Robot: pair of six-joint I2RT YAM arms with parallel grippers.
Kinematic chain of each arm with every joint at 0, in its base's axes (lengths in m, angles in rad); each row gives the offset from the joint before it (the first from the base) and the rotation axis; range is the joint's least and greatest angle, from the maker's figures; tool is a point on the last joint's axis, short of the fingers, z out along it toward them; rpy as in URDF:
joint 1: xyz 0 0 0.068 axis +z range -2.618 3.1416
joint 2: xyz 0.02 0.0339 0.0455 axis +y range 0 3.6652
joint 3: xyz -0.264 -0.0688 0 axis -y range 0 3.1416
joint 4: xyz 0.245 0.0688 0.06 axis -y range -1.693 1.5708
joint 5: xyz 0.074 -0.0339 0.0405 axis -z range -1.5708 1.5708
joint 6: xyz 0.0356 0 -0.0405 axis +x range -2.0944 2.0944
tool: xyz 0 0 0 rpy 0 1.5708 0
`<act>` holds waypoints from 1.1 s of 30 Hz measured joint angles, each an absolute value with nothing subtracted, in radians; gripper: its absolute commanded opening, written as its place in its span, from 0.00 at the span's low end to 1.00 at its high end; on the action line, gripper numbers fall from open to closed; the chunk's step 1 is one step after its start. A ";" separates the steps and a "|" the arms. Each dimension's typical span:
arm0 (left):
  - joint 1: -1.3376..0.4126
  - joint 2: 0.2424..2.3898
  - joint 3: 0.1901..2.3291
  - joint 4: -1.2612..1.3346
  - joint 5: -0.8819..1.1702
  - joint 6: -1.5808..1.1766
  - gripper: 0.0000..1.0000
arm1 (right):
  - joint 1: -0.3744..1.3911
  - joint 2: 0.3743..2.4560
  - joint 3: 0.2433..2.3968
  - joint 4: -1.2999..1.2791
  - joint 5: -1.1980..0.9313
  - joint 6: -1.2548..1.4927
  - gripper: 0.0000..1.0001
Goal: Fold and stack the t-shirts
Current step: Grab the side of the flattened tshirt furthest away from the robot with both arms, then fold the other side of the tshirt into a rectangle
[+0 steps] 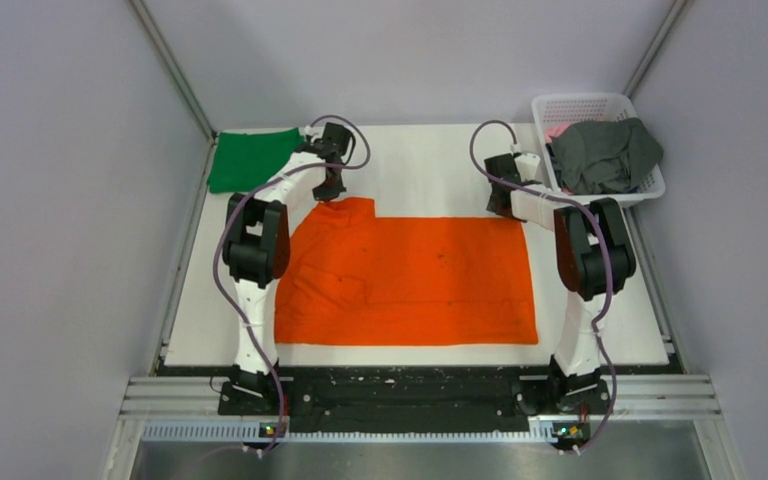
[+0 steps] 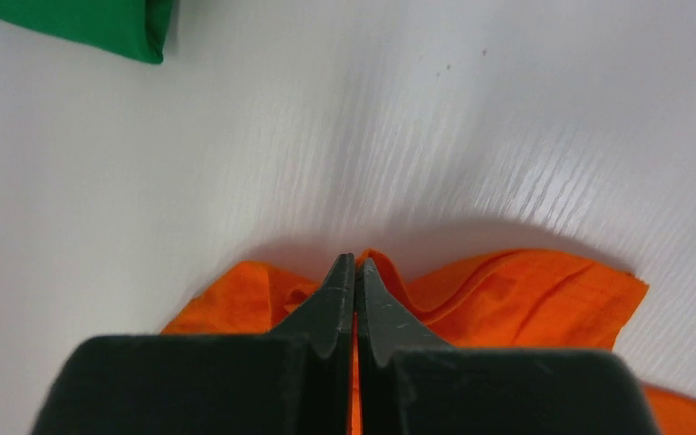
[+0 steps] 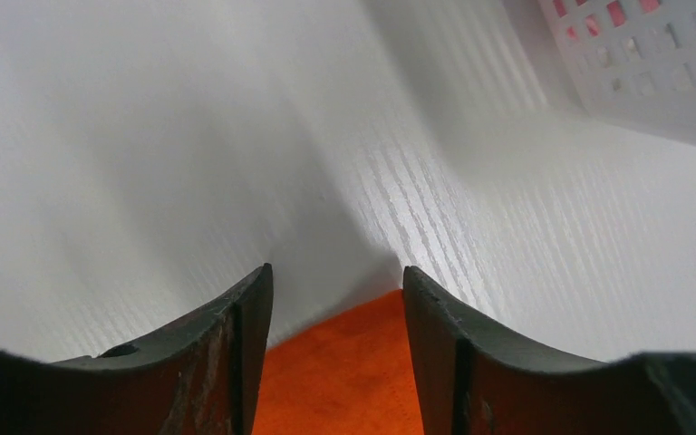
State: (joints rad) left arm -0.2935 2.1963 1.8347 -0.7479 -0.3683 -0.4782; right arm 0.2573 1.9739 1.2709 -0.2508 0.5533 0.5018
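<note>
With left fingers (image 2: 326,308) clamped on far left corner of orange shirt (image 1: 410,280), holds right fingers (image 3: 227,362) apart over far right corner.

A strip of bare white table top (image 1: 420,160) is lying open beyond the bright orange cloth t-shirt (image 1: 410,280), between the two arms. The folded green cloth shirt (image 1: 250,160) is filling the far left corner, near the left gripper (image 1: 332,190). The white plastic lattice basket (image 1: 580,97), heaped with a dark grey cloth shirt (image 1: 610,155), is crowding the far right corner, just beside the right gripper (image 1: 505,205). Narrow white margins are running along both sides of the orange shirt.
</note>
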 measured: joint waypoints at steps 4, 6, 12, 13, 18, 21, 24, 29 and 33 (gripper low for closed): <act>-0.299 2.148 1.761 -0.747 -0.364 -0.494 0.00 | 0.257 1.963 1.248 -0.237 0.548 0.522 0.46; -0.301 2.128 1.729 -0.748 -0.361 -0.500 0.00 | 0.257 1.945 1.221 -0.232 0.549 0.529 0.45; -0.308 2.068 1.657 -0.741 -0.359 -0.515 0.00 | 0.257 1.900 1.168 -0.252 0.553 0.551 0.40; -0.309 2.062 1.652 -0.739 -0.359 -0.517 0.00 | 0.257 1.896 1.163 -0.256 0.554 0.554 0.34; -0.313 2.031 1.630 -0.728 -0.355 -0.523 0.00 | 0.257 1.890 1.153 -0.263 0.554 0.562 0.07; -0.315 2.025 1.626 -0.725 -0.355 -0.522 0.00 | 0.257 1.890 1.153 -0.265 0.553 0.556 0.00; -0.316 2.014 1.622 -0.724 -0.351 -0.522 0.00 | 0.257 1.886 1.153 -0.268 0.550 0.545 0.00; -0.326 1.927 1.551 -0.714 -0.345 -0.521 0.00 | 0.257 1.824 1.121 -0.270 0.513 0.514 0.00; -0.348 1.794 1.440 -0.707 -0.348 -0.521 0.00 | 0.260 1.697 1.021 -0.260 0.477 0.488 0.00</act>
